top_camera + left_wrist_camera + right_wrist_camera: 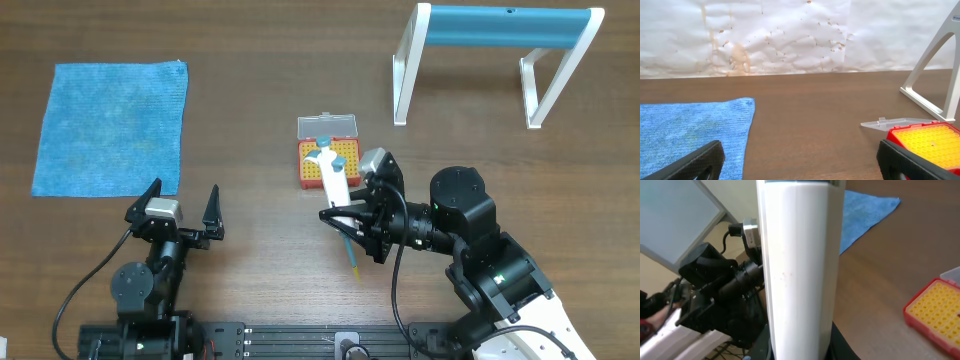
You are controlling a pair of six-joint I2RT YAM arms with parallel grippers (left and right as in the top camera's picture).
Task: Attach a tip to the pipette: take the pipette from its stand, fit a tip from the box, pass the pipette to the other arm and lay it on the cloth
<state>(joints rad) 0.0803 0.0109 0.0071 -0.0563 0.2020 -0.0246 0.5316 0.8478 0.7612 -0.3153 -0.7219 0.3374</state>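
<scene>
Clamped in the right gripper (pixel 347 222): the white pipette (pixel 335 182), fingers clenched round its body. Lifted over the brown table (pixel 260 90), upper end overlapping the red tip box (pixel 328 165) in the top view, lower end slanting back toward the arm bases. On that lower end, a thin pale tip (pixel 353 262), possibly; too slender to make out for certain.

Just beyond the box, its clear lid (pixel 327 126), folded back and flat. Far to the right, well apart, the white stand (pixel 500 25) with its blue bar. At the far left, the blue cloth (pixel 110 128), spread flat with nothing on it.

Near the cloth's closer edge, the left gripper (pixel 184 190), fingers spread wide, grasping nothing.

In the right wrist view, the pipette's barrel across the middle, between the gripper's own fingers and hiding much of the table behind. Beside it, the left arm (pixel 720 295), dark and partly cut off. In both wrist views, the box clipped by the frame edge. In the left wrist view, just one leg of the stand, against creased white paper (pixel 790 35).
</scene>
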